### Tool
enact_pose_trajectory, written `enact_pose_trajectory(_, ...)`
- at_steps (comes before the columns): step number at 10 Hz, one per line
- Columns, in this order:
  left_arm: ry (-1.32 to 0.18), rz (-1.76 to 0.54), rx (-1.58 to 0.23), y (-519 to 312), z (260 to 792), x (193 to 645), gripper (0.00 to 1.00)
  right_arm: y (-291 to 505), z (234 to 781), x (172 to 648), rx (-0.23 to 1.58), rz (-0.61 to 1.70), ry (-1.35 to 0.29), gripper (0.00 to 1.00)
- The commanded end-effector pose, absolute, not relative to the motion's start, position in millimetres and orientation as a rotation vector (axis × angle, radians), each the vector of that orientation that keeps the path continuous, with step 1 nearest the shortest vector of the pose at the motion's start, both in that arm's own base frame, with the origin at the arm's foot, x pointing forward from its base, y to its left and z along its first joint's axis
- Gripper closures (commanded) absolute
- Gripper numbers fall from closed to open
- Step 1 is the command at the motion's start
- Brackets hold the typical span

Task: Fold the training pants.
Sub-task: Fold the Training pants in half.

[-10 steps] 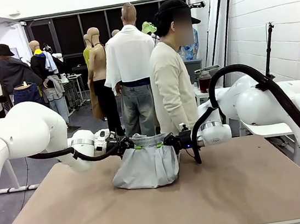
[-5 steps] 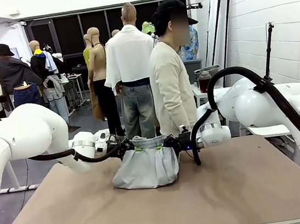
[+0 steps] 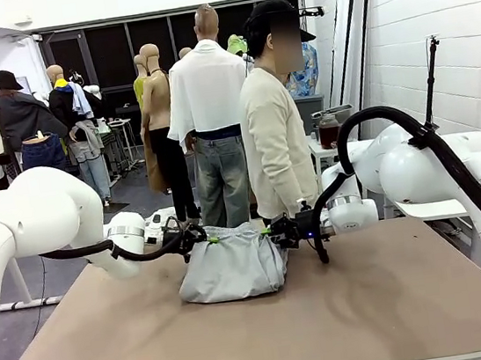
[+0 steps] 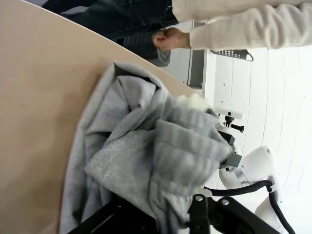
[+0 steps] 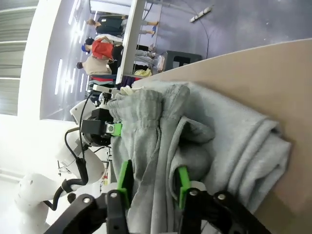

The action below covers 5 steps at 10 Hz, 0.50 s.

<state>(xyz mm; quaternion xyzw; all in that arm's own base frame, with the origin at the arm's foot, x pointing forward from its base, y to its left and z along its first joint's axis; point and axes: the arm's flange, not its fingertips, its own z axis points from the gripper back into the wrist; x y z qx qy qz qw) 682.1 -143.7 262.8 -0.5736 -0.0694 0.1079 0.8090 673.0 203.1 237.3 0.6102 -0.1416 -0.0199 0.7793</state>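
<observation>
The light grey training pants (image 3: 233, 274) lie in a folded bundle on the brown table (image 3: 372, 305), toward its far edge. The gathered waistband runs along the top. My left gripper (image 3: 204, 238) is at the waistband's left end and my right gripper (image 3: 271, 229) at its right end. In the left wrist view the pants (image 4: 146, 161) hang slack and blurred between the spread black fingers of my left gripper (image 4: 156, 219). In the right wrist view the green pads (image 5: 125, 180) of my right gripper (image 5: 153, 183) stand apart, with the loose waistband of the pants (image 5: 219, 131) between them.
A person in a cream top (image 3: 275, 140) stands at the far side just behind the pants, one hand (image 4: 168, 38) near the table edge. The near half of the table and both of its sides are bare board.
Both grippers have opened and drawn slightly apart. The waistband, held up taut between them before, has sagged down onto the bundle.
</observation>
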Motion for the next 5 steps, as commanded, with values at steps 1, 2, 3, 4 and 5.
enact_pose_trajectory(1,-0.148,0.257,-1.21,-141.6,268.4,686.2,0.21,202.9,241.5,669.2,1.302,-0.079,-0.3,0.03)
enact_pose_trajectory(2,-0.155,0.259,-1.216,-138.0,270.8,684.5,0.01,201.1,243.5,668.1,1.298,-0.079,-0.303,0.0)
enact_pose_trajectory(3,-0.158,0.256,-1.225,-133.7,273.0,683.0,0.0,199.9,245.0,667.5,1.297,-0.077,-0.304,0.0)
enact_pose_trajectory(4,-0.163,0.258,-1.229,-128.9,275.2,680.0,0.0,197.4,248.5,665.6,1.293,-0.075,-0.309,0.0)
enact_pose_trajectory(5,-0.17,0.266,-1.226,-121.8,277.3,675.9,0.0,194.5,252.0,664.3,1.285,-0.072,-0.314,0.0)
